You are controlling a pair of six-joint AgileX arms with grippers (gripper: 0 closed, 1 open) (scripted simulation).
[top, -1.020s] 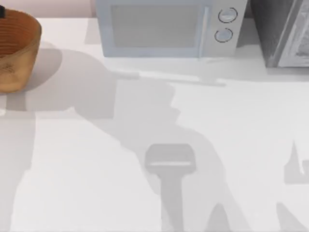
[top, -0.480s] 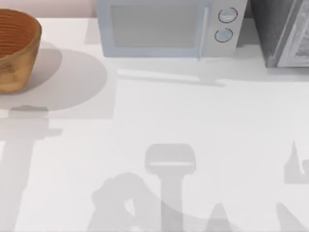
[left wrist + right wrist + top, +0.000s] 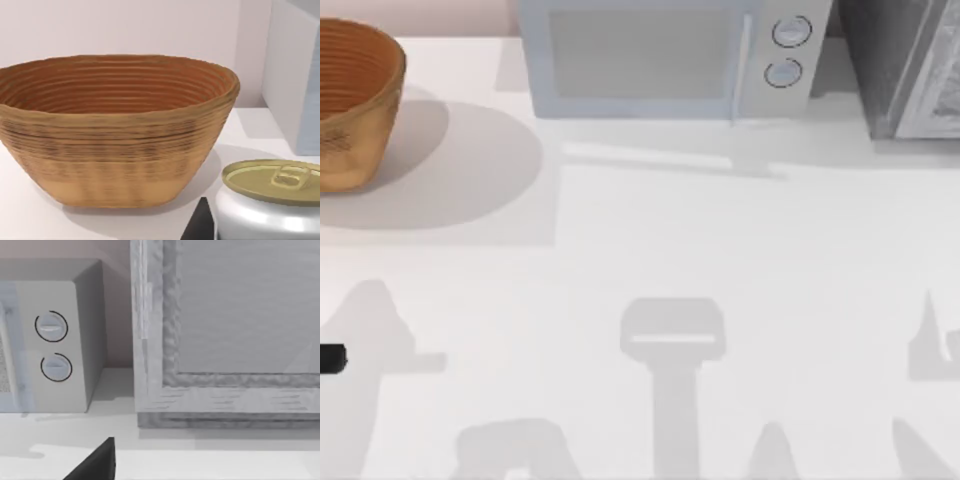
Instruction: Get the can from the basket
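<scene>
Left gripper (image 3: pixel 330 358) sits at the far left edge of the white surface (image 3: pixel 650 250), well in front of the round orange-brown woven wicker basket (image 3: pixel 355 100) in the far-left corner.

Left wrist view: the small pale-sided cylindrical can with a dull yellow-gold pull-tab top (image 3: pixel 272 192) is right up against the camera, touching the one dark gripper part I can see. It reads as clamped on the can. The far side of the grip is hidden behind the can body, so that's a judgement, not a clean sighting.

The can is upright, outside the basket and nearer the wrist than it is, with the basket rim (image 3: pixel 120 62) behind and off to one side. The basket interior looks empty as far as I can see into it.

Step in hand: extraction looks done, so this is the carry/retreat stage with the can clear of the wicker. Next move: pick a bare patch of surface, lower the can upright, let go only once its base is down, then back straight off. Keep it away from the basket wall and from the grey-white boxy microwave (image 3: pixel 670 60) at the back.

Right gripper (image 3: pixel 95 462) is parked near the microwave's knob end and a grey textured cabinet (image 3: pixel 225 315). I can't tell its state.
</scene>
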